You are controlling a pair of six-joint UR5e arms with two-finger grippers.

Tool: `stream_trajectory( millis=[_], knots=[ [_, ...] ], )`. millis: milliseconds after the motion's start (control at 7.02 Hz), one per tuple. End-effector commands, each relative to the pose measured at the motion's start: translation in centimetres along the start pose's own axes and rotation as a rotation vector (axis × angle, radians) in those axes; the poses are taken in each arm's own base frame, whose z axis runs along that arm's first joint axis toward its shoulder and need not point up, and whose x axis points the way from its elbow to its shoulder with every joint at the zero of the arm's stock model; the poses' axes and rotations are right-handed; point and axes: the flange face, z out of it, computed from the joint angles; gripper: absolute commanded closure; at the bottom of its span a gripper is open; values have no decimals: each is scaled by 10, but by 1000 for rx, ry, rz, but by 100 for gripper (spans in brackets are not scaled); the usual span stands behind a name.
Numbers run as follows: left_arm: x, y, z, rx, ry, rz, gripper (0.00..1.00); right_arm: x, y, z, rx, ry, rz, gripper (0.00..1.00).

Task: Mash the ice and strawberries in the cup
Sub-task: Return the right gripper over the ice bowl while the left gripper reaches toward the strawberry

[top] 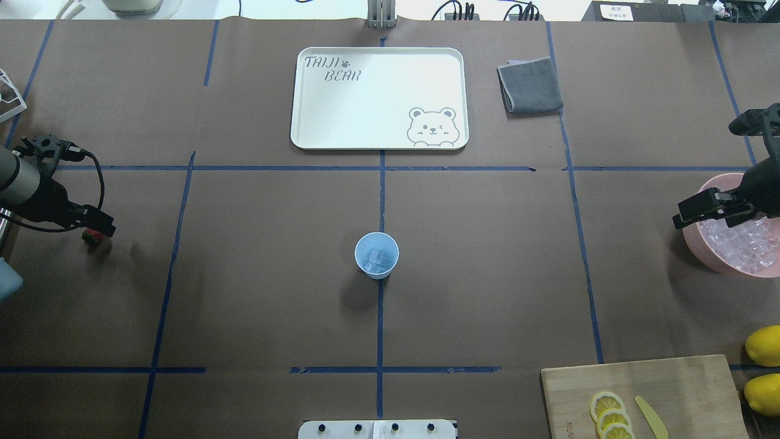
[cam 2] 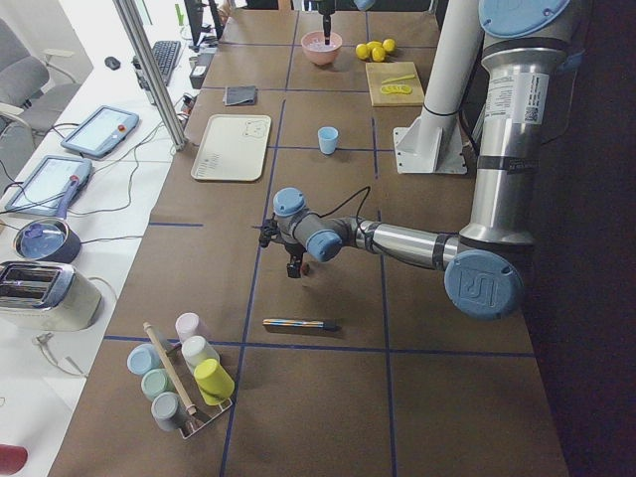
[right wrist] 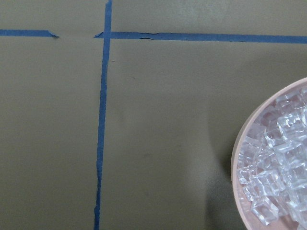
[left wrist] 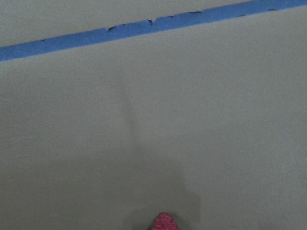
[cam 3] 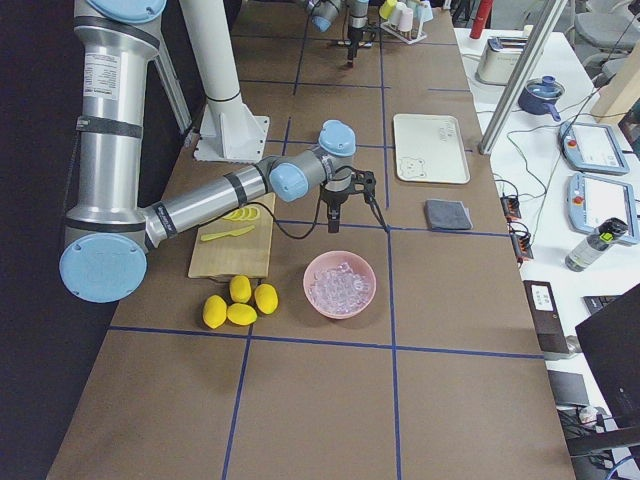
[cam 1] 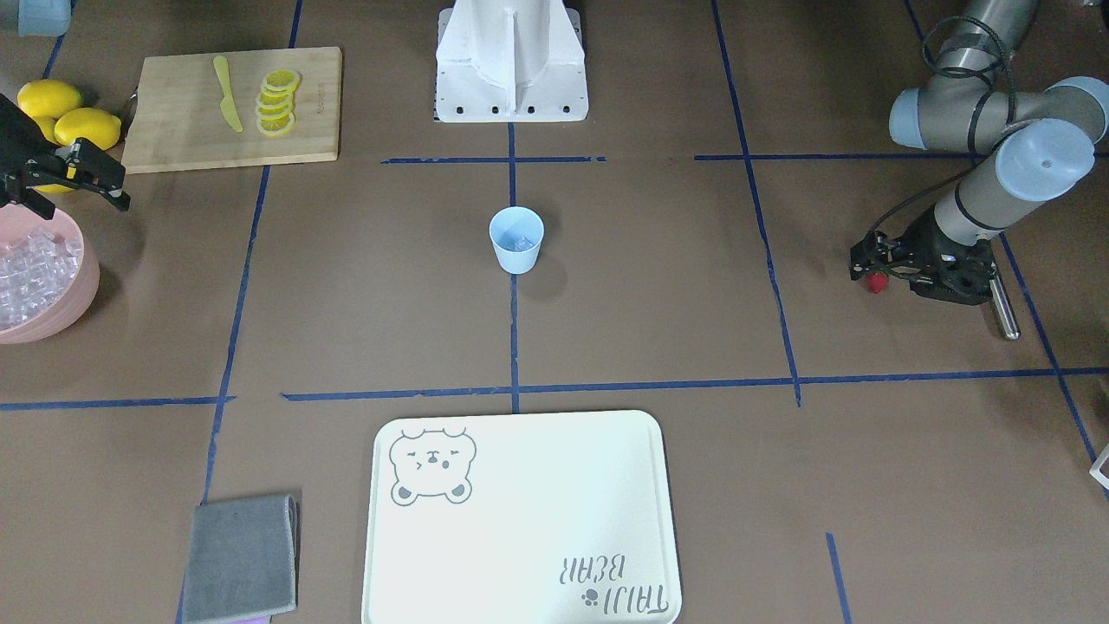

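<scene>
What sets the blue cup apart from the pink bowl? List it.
The cup is small, light blue and tapered; the bowl is pink, wide and far larger. The cup holds a few ice cubes; the bowl holds a heap. The cup stands centrally; the bowl sits far to the robot's right. Both are upright, open-topped and contain ice.

Brown paper-covered worktop [top: 244,292], blue tape grid [top: 381,317]. Along far edge: white side bench [cam 2: 30,397] with tablets [cam 2: 99,129], toaster [cam 2: 45,293], keyboard [cam 2: 164,55]. Metal post [cam 2: 149,70] between them. Grey office chair [cam 2: 25,70] beyond. Even lighting.
</scene>
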Motion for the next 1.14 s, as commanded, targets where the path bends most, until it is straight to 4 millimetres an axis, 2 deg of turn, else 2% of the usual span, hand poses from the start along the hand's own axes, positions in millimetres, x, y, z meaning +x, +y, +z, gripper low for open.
stream_trajectory(
  millis=[0, 427, 712, 855, 997],
  knots=[
    [0, 0, 1, -5, 3, -3, 2, 0, -1, 1, -2, 0, 1, 1],
    [0, 4, 10, -22, -1, 0, 3, 0, -1, 1, -2, 0, 3, 1],
    [-2, 4, 11, -24, -4, -3, 16, -1, -1, 1, -2, -2, 3, 1],
    [-1, 4, 11, -24, -2, -2, 33, -2, 0, 0, -4, -7, 4, 1],
    [0, 5, 10, -25, 1, -1, 59, -2, 0, 0, -7, -10, 5, 1]
  ],
)
